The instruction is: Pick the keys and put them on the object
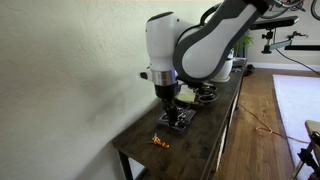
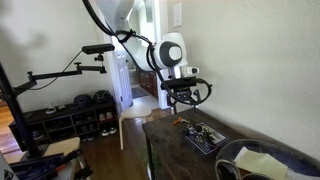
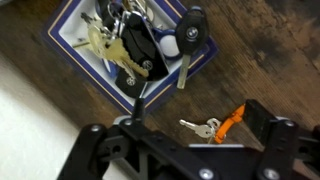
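In the wrist view, the gripper (image 3: 180, 130) stands wide open, the keys (image 3: 130, 45) seemingly piled on the object (image 3: 72, 38) at eleven o'clock.

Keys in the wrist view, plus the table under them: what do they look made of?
The keys: metal, some yellowish like brass, some silvery with glints; the dark heads look like matte black plastic, probably. The small loose key: shiny silvery metal, with an orange tag, likely plastic or rubber. The table: dark stained wood, grain streaks visible, slight sheen.
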You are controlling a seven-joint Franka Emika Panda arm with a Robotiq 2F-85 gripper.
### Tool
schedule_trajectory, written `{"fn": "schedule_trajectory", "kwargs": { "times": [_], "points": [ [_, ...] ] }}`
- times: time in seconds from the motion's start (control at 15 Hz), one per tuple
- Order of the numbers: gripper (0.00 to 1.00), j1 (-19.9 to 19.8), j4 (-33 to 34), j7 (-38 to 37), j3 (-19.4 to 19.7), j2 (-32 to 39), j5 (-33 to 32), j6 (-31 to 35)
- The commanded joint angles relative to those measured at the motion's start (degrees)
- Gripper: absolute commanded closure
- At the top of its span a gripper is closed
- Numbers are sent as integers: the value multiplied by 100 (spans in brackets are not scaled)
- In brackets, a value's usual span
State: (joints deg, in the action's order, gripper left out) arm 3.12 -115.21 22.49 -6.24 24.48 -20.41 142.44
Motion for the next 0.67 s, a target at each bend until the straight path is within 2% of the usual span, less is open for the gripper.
{"fn": "schedule_trajectory", "kwargs": {
  "times": [0.0, 0.6],
  "points": [
    [0, 127, -14, 116, -115, -83, 132, -222],
    [0, 228, 297, 512, -362, 352, 224, -210]
  ]
}}
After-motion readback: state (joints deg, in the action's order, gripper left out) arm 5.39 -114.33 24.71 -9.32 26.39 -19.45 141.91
